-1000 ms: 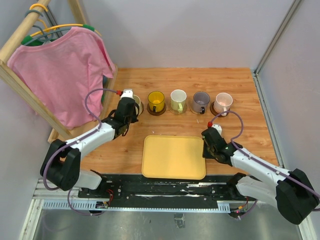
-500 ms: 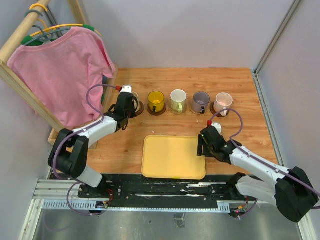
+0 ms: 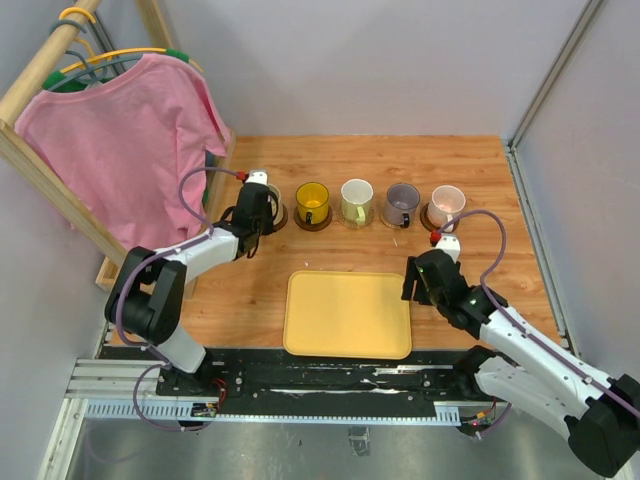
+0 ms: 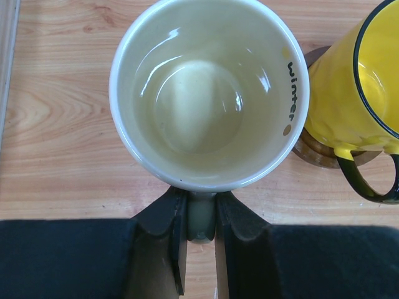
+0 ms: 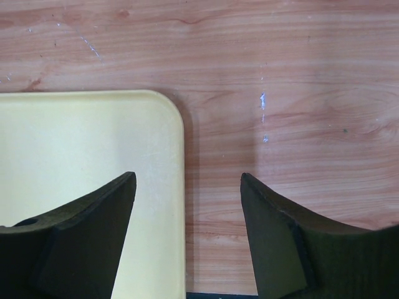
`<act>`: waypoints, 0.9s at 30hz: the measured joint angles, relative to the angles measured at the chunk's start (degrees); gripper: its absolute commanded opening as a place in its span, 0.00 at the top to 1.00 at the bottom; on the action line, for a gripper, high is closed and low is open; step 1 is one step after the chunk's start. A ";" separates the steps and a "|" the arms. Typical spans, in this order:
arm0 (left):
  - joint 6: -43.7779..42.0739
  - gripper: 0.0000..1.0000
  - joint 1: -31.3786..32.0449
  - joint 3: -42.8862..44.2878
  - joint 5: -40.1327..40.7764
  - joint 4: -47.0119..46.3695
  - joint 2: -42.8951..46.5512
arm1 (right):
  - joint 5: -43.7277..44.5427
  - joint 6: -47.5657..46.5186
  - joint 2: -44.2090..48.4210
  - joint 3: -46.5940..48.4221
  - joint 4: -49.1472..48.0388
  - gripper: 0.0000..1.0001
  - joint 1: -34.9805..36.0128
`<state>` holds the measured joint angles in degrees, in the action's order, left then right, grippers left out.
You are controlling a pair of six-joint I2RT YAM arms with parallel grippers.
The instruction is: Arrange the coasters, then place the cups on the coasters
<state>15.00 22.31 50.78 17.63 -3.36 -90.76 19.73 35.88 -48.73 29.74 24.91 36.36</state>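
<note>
Left gripper (image 4: 201,215) pinches the handle of the beige cup (image 4: 206,93), which stands at ten o'clock from the yellow tray (image 3: 347,313), just beside the yellow cup (image 4: 349,93) on its dark coaster (image 4: 315,152). Right gripper (image 5: 187,187) hangs spread wide over the tray's two o'clock corner.

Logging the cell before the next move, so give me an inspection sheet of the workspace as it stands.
Surface: wooden table, pale scuffs beside the yellow tray corner.
Job's things: beige cup, yellow cup, white cup, grey-purple cup, pink cup in a far row; dark coaster visible under the yellow one, others unclear.
Clutter: yellow tray, bare.
End effectors: left end effector shut on the beige cup's handle; right end effector open over the tray's corner.
Cables: purple left cable and right cable loop from the wrists.
Surroundings: pink shirt on a wooden rack, left.
</note>
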 measured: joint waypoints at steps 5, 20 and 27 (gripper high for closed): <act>0.00 1.00 -0.02 0.22 -0.37 0.02 -0.52 | 1.33 -0.04 2.56 0.00 1.25 0.31 0.00; -0.02 0.99 -0.07 1.25 -0.33 0.00 -2.54 | 1.44 0.04 2.36 0.00 2.84 0.30 0.00; -0.02 1.00 -0.07 1.29 -0.13 0.02 -2.56 | 1.40 0.04 1.49 0.00 2.82 0.30 0.00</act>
<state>14.98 22.24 52.07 17.50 -3.33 -93.32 21.12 35.92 -47.24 29.74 27.73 36.36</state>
